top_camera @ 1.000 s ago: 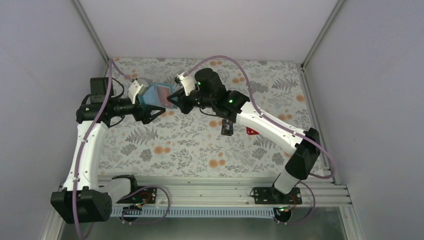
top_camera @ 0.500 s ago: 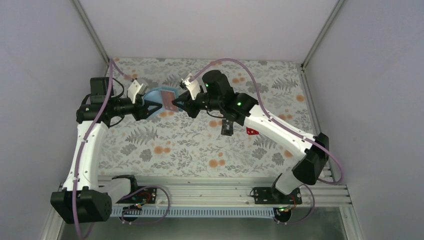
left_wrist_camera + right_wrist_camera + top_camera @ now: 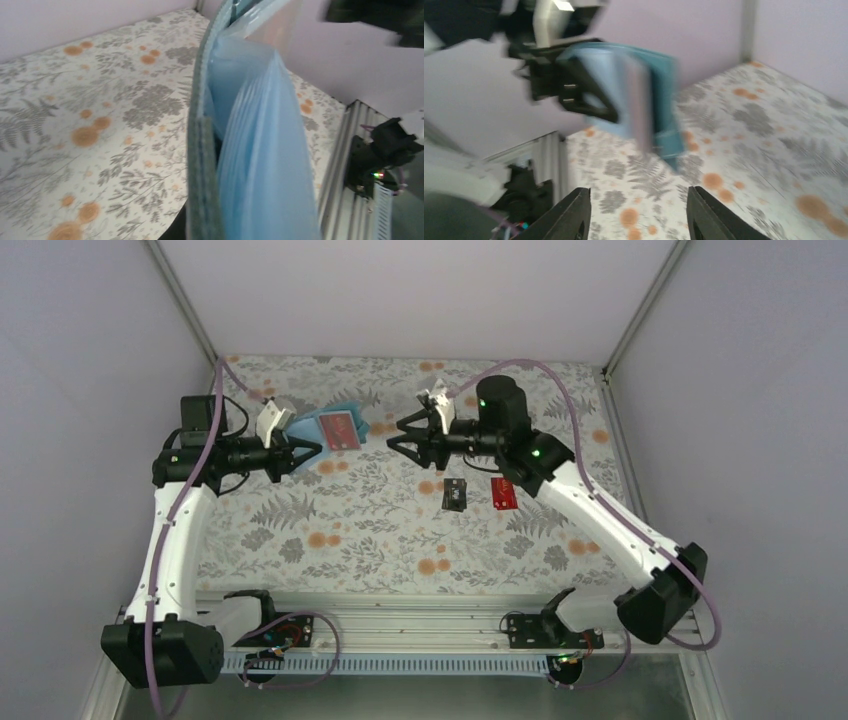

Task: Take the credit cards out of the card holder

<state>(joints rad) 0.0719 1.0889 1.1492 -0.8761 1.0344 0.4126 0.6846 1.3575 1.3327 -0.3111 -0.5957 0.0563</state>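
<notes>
The teal-blue card holder [image 3: 322, 421] hangs open above the cloth at the back left. A reddish-pale credit card [image 3: 338, 430] shows on its inner face. My left gripper [image 3: 311, 447] is shut on the holder's near-left edge. In the left wrist view the holder is edge-on, with its grey-teal cover [image 3: 202, 165] and light blue pockets [image 3: 260, 150] hiding my fingers. My right gripper [image 3: 394, 434] stands open and empty to the right of the holder, apart from it. The right wrist view shows its open gripper [image 3: 639, 212] facing the holder [image 3: 663, 95]. A black card [image 3: 455, 494] and a red card [image 3: 504, 493] lie on the cloth.
The floral cloth [image 3: 380, 530] covers the table between pale walls. A metal rail [image 3: 420, 625] with the arm bases runs along the near edge. A purple cable [image 3: 560, 390] loops over the right arm.
My left gripper closed on the card holder. My right gripper opened, let go of it and drew back to the right. The red card on the cloth is now uncovered.
</notes>
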